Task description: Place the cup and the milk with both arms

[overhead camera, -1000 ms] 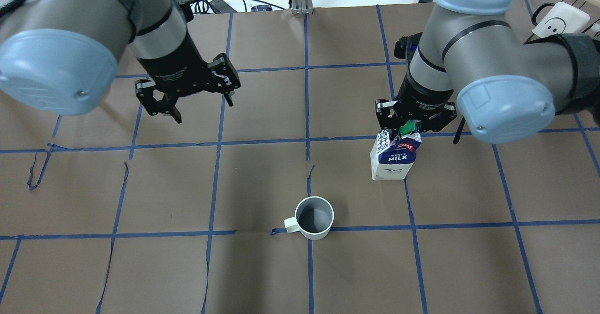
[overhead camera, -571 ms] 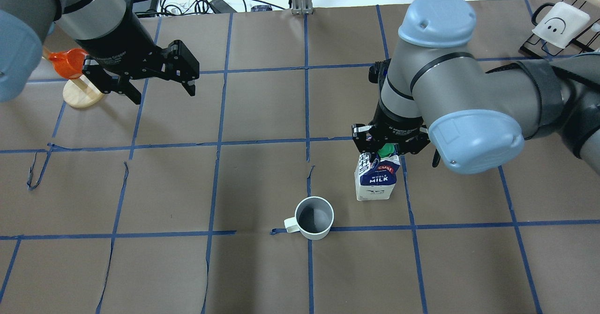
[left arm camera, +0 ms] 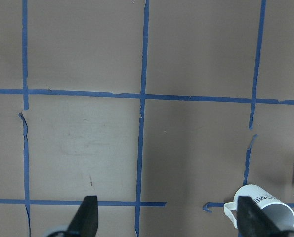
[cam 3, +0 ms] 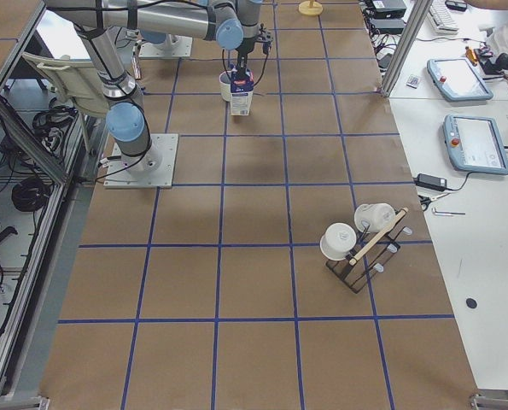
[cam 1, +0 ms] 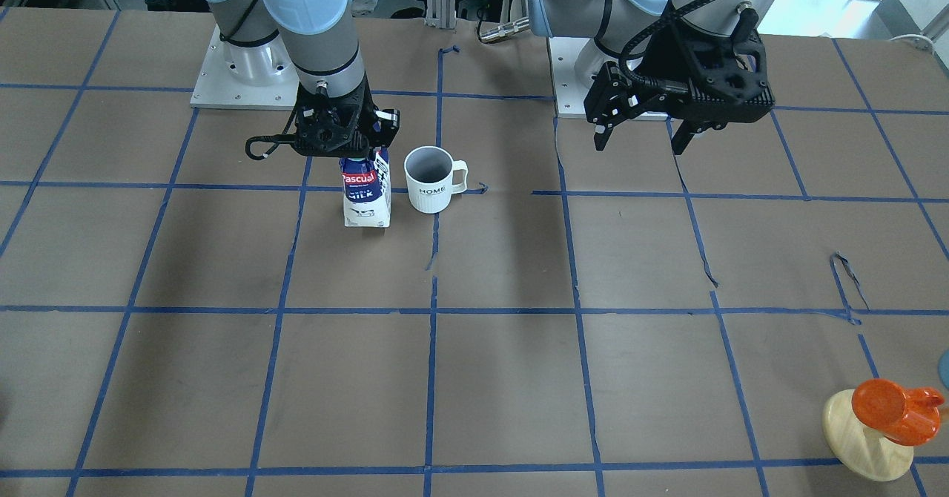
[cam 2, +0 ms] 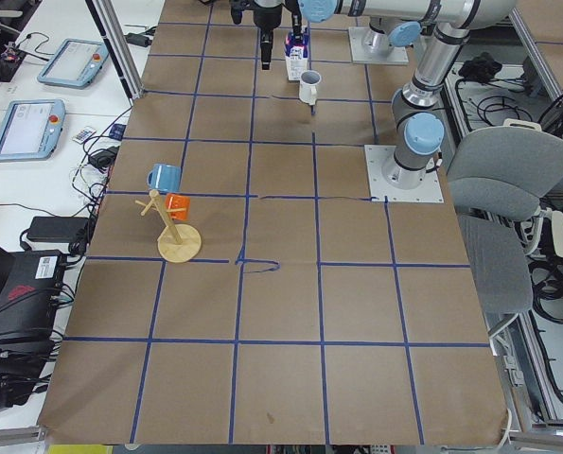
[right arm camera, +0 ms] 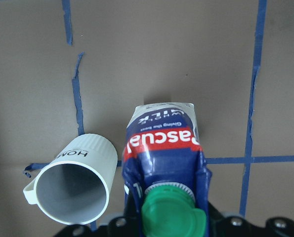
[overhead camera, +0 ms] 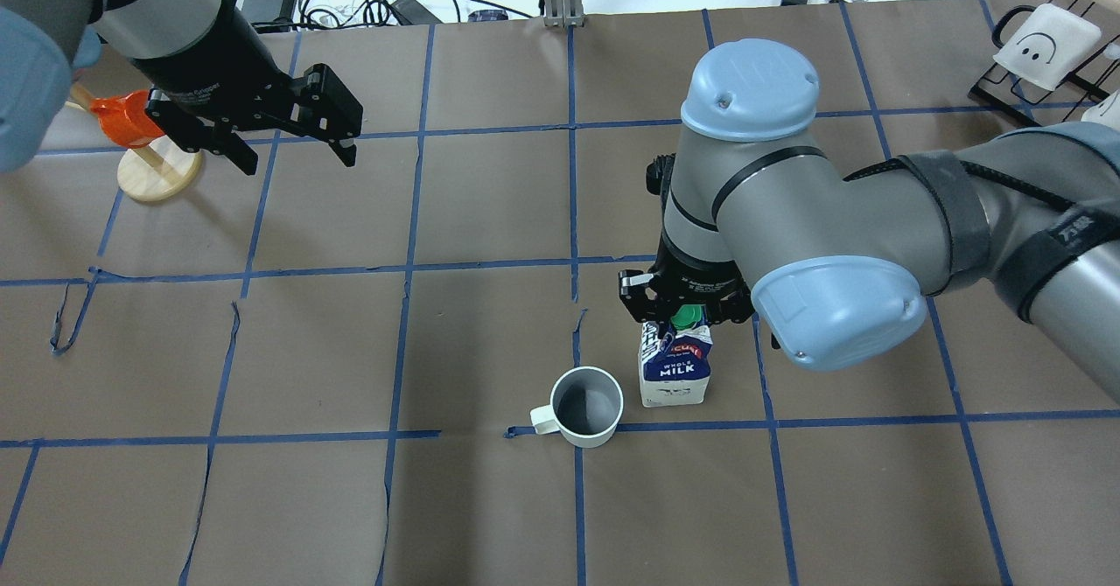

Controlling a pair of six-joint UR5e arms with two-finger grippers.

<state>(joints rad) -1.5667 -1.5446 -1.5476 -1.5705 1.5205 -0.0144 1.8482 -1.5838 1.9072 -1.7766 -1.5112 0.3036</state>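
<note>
Upright milk carton (overhead camera: 674, 378) (blue and white), just beside white HOME cup (overhead camera: 587, 408), also upright

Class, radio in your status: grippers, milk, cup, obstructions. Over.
Right gripper shut on milk carton, upright beside mug, not touching. Left gripper open, empty. No obstruction seen.

The right arm (overhead camera: 787, 210) was stretched forward with its wrist pointing straight down, the right gripper (overhead camera: 685, 308) clamped on the top of the milk (overhead camera: 674, 378). The left arm (overhead camera: 166, 17) hung raised off to its own side, the left gripper (overhead camera: 299, 163) pointing downward, jaws spread wide, holding nothing.
</note>
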